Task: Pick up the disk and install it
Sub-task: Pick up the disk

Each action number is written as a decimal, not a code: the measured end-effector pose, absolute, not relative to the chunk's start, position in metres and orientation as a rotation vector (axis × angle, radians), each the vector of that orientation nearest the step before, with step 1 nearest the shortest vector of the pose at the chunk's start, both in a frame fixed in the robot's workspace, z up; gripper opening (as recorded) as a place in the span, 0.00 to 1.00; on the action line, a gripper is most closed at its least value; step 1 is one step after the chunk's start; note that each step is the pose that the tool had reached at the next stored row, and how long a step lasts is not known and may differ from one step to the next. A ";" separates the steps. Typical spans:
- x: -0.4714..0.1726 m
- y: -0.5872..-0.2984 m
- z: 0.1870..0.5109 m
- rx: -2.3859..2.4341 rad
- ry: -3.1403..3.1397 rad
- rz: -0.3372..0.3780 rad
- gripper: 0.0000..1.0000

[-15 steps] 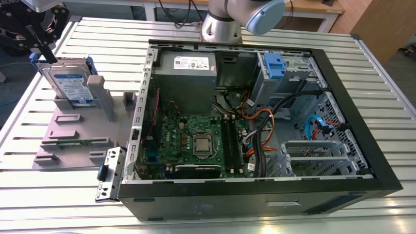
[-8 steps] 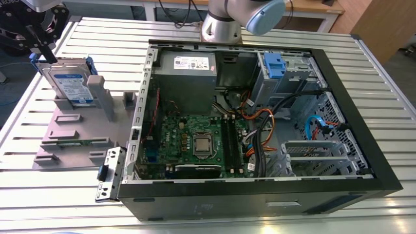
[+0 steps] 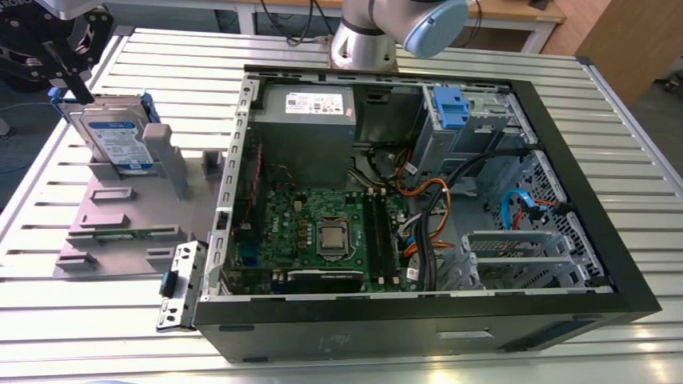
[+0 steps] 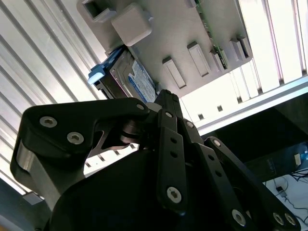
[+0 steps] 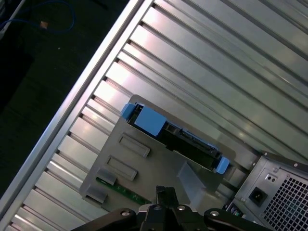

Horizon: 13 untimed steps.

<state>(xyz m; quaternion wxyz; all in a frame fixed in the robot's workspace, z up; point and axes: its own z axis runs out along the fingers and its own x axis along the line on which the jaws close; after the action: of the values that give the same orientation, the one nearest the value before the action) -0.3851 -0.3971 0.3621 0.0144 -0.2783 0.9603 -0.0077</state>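
ribbed aluminium table (image 3: 64, 320), glare on its slats, wooden desk (image 3: 501, 11) behind, dark floor (image 5: 33, 62)

Glossy ribbed metal table (image 3: 629, 152); matt plastic stand (image 3: 117, 232); metal disk (image 3: 112, 140).

Bright glare on slatted table (image 3: 96, 320) (case (image 3: 373, 332) interior dim).

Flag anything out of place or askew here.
The disk stands on edge, tilted, in the grey fixture. A silver bracket sits askew against the open computer case, on the exterior view's left. Nothing looks spilled or broken.
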 end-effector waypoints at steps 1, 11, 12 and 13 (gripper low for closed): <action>-0.385 -0.397 0.362 -0.867 2.989 -0.024 0.11; -0.385 -0.397 0.362 -0.876 2.987 -0.024 0.11; -0.385 -0.397 0.362 -0.877 2.987 -0.024 0.11; -0.385 -0.397 0.362 -0.878 2.986 -0.024 0.11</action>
<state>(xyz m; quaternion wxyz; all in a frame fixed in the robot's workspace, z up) -0.3850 -0.3971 0.3621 0.0144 -0.2819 0.9593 -0.0076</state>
